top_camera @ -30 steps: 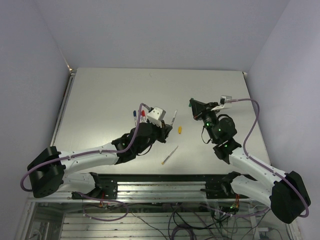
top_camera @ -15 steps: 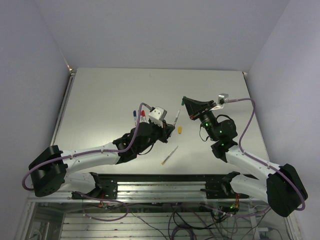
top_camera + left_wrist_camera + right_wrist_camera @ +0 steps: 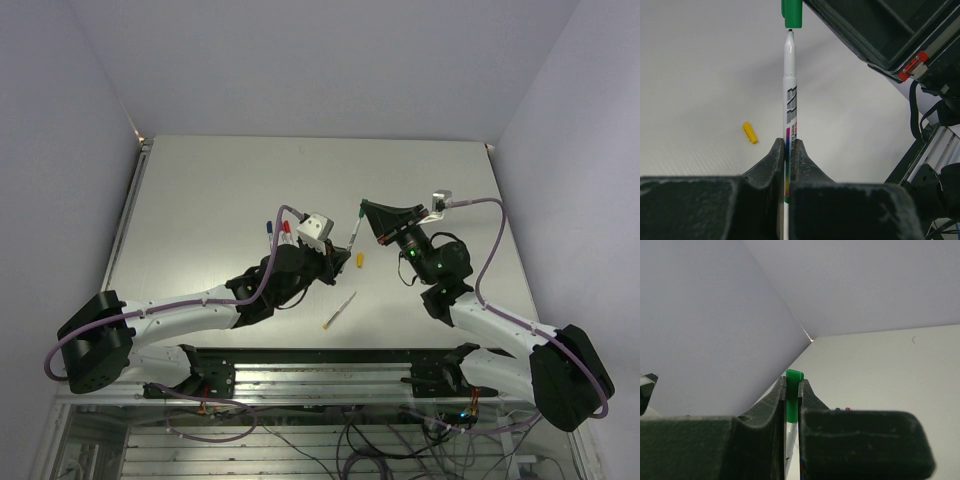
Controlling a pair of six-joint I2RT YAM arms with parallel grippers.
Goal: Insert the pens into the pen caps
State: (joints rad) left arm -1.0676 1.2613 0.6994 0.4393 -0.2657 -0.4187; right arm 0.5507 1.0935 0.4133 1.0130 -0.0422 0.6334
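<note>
My left gripper [image 3: 788,150] is shut on a white pen [image 3: 790,95] and holds it upright above the table; its dark tip points at the mouth of a green cap [image 3: 792,12], just short of it or touching it. My right gripper [image 3: 791,385] is shut on that green cap [image 3: 793,390], with the pen's white barrel [image 3: 790,437] showing right below it. In the top view the left gripper [image 3: 337,250], the pen [image 3: 352,232] and the right gripper [image 3: 364,208] meet at mid-table. A yellow cap [image 3: 360,260] and a loose pen [image 3: 340,310] lie on the table.
Two pens with a blue [image 3: 268,228] and a red [image 3: 285,228] cap lie left of the left wrist. The yellow cap [image 3: 749,132] lies right of the held pen. The table's front edge and a metal frame [image 3: 330,365] run behind both arms.
My right gripper has moved left with the green cap and brought it over the tip of the held pen. The left arm has barely moved.
</note>
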